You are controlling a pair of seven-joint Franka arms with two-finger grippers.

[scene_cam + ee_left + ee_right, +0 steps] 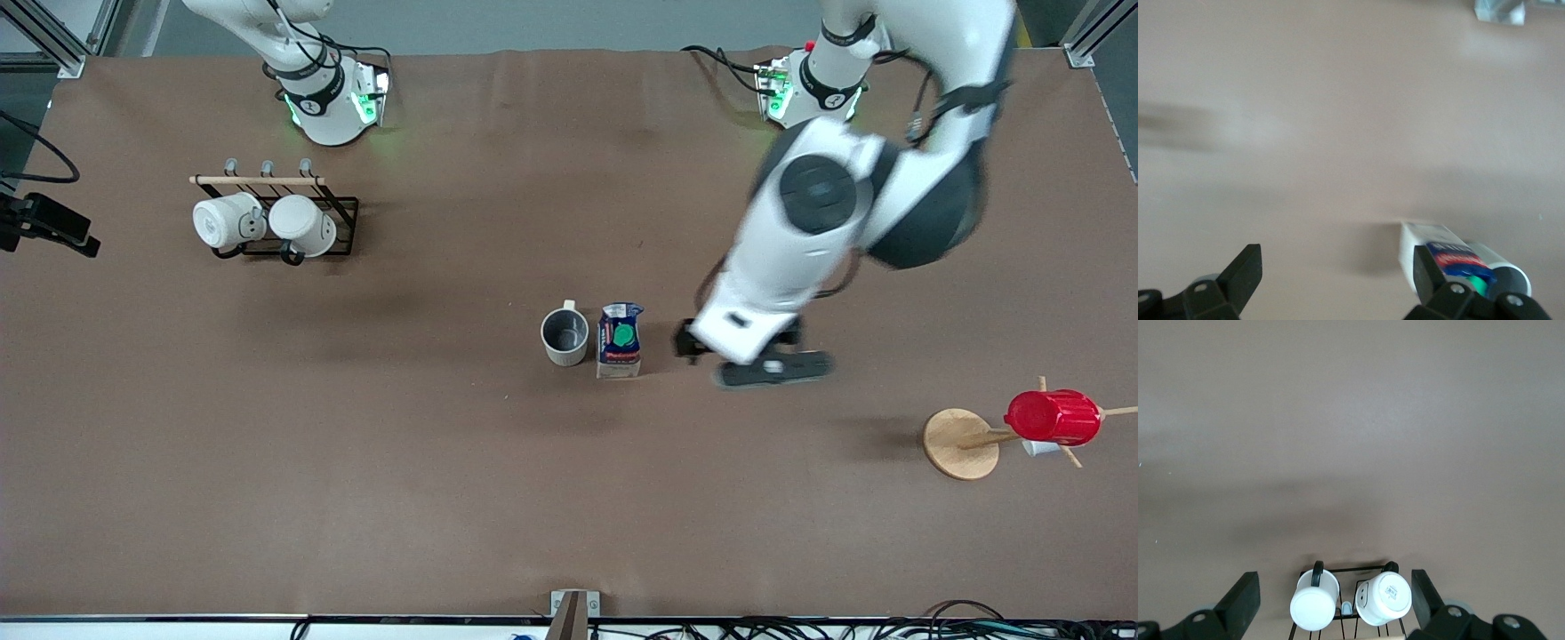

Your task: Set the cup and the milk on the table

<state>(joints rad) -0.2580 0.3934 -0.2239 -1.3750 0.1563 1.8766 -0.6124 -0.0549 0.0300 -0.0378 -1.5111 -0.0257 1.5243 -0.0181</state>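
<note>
A: Where do the cup point(565, 336) and the milk point(620, 340) stand?

B: Both upright near the middle of the table point(444, 480), just beside each other, with the milk toward the left arm's end. On the clock face of the front view, the cup's handle points to twelve.

A: And the left gripper point(742, 356)?

B: At three o'clock from the milk, over bare table, fingers point(1245, 273) spread wide and holding nothing.

A: The right gripper point(1335, 597)?

B: That arm waits over the rack point(298, 233) with two white mugs point(229, 220), at ten o'clock from the cup, fingers wide apart, empty. A red cup point(1053, 416) hangs on a wooden stand point(960, 444) at four o'clock.
</note>
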